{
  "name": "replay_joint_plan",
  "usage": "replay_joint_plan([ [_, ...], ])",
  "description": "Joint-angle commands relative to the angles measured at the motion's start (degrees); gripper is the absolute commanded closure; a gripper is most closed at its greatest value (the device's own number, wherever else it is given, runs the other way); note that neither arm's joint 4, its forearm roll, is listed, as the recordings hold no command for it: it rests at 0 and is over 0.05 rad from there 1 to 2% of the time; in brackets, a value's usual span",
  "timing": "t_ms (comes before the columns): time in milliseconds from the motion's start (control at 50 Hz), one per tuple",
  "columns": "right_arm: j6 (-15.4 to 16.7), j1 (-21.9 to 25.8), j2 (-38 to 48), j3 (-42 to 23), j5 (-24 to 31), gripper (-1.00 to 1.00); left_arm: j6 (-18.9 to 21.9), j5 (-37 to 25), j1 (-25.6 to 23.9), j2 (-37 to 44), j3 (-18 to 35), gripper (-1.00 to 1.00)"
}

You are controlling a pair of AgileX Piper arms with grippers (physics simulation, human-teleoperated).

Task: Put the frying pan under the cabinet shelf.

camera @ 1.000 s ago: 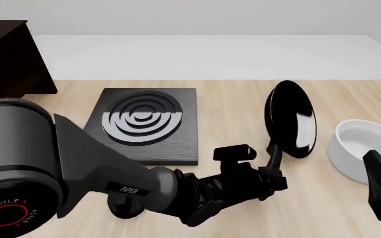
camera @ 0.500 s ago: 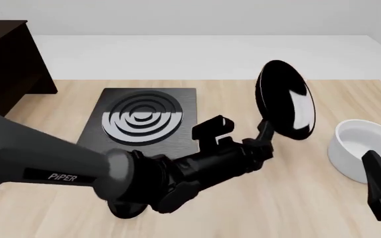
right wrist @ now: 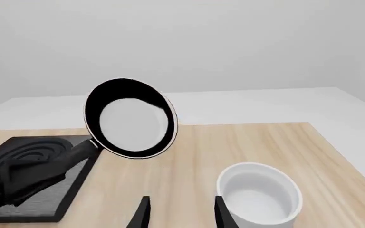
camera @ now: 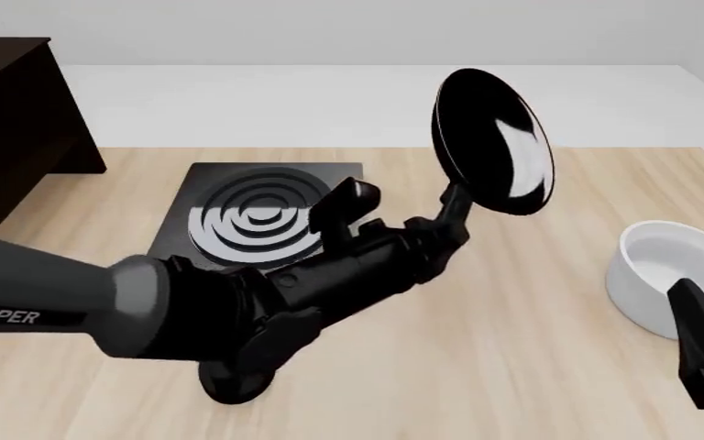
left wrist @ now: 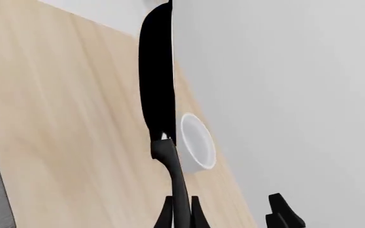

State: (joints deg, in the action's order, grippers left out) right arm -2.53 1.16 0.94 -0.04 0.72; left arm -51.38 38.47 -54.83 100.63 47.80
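- The left pincer [camera: 450, 225] was shut tight on the handle of the frying pan [camera: 494, 142], which hung in the air above the table [camera: 535, 367], tipped up on its edge.
- The right pincer [right wrist: 178, 211] was open and held nothing.
- To do well, the pan should travel slowly to the cabinet shelf [camera: 10, 119] at the table's far left corner, then go in low and flat.
- I counted one pan, one white bowl [camera: 670, 275], one stove plate [camera: 267, 225], and maybe one knob, mostly hidden.

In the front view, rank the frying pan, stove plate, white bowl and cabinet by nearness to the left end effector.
1. Frying pan: its handle is gripped by the left end effector.
2. Stove plate: just left.
3. White bowl: right edge.
4. Cabinet: far left corner.
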Motion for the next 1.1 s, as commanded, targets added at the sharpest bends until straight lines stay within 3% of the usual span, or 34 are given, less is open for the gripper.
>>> replay_joint_plan([
  [20, 0.1, 0.1, 0.2, 0.0, -0.1, -1.00, -0.8, 2.5, 1.4, -3.5, -1.0, 1.00],
  [540, 0.2, 0.2, 0.8, 0.0, -0.4, -1.00, -3.5, 4.3, 10.1, -9.9, -5.2, 1.00],
  [900, -0.1, 0.0, 0.6, 0.0, -0.4, -1.00, -8.5, 8.2, 17.2, -11.8, -8.4, 1.00],
  [1100, -0.1, 0.1, 0.8, 0.0, -0.5, -1.00, -13.5, 11.5, 20.3, -11.2, -10.6, 1.00],
])
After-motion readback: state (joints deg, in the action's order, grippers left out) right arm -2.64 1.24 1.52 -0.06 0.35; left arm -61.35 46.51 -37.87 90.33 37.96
